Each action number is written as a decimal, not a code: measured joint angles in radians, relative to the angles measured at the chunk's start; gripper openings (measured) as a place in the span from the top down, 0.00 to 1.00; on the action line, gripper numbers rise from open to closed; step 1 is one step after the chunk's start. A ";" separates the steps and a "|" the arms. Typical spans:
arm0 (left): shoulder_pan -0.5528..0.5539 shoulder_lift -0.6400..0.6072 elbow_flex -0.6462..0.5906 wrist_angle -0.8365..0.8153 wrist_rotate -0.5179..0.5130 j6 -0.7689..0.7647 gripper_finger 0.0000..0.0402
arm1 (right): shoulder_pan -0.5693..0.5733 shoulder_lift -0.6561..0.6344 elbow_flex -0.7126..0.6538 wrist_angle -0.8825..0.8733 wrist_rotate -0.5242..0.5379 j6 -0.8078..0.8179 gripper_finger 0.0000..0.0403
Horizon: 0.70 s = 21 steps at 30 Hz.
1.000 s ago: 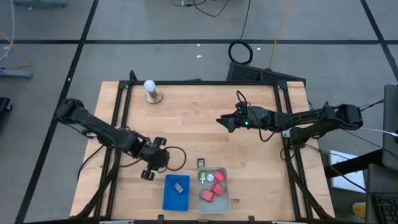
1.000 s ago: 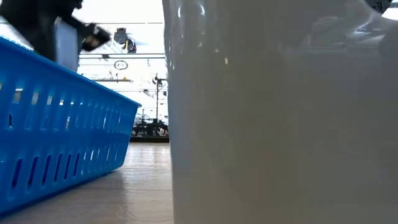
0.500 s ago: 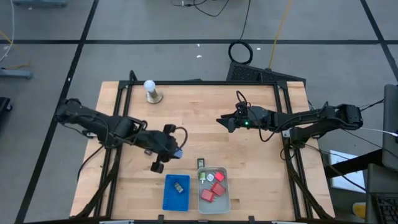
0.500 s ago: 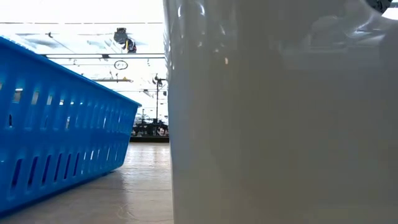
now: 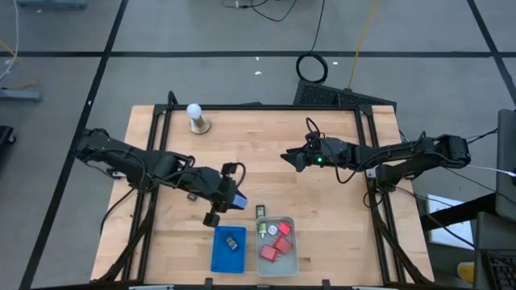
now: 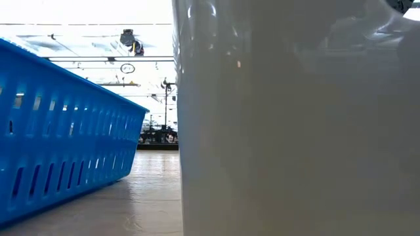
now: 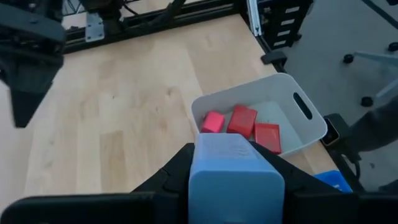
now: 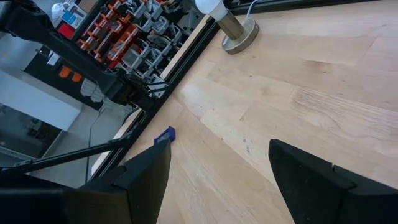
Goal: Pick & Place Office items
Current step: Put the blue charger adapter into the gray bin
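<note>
Left gripper [image 7: 235, 180] fingers clamped the light blue item [image 7: 234, 163] short of the grey tray [image 7: 298, 127] ahead; releasing there risked missing it, right gripper [image 5: 288, 155] idle, open.

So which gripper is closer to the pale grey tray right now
Left. The left gripper, shut on a light blue item, hangs just beside the pale grey tray, toward the table's middle. The right gripper waits open, farther off over bare wood.
</note>
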 joint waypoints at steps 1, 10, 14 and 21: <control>0.000 0.014 0.000 0.014 0.001 0.007 0.72 | 0.000 0.000 0.000 -0.001 0.000 0.000 0.34; 0.001 0.132 0.000 0.118 0.034 0.054 0.72 | 0.000 0.000 0.000 -0.011 0.006 0.000 0.34; 0.002 0.184 0.000 0.182 0.067 0.062 0.72 | 0.000 0.000 0.000 -0.010 0.027 -0.003 0.34; 0.003 0.258 0.000 0.270 0.112 0.062 0.72 | 0.000 0.000 -0.023 0.014 0.044 -0.014 0.34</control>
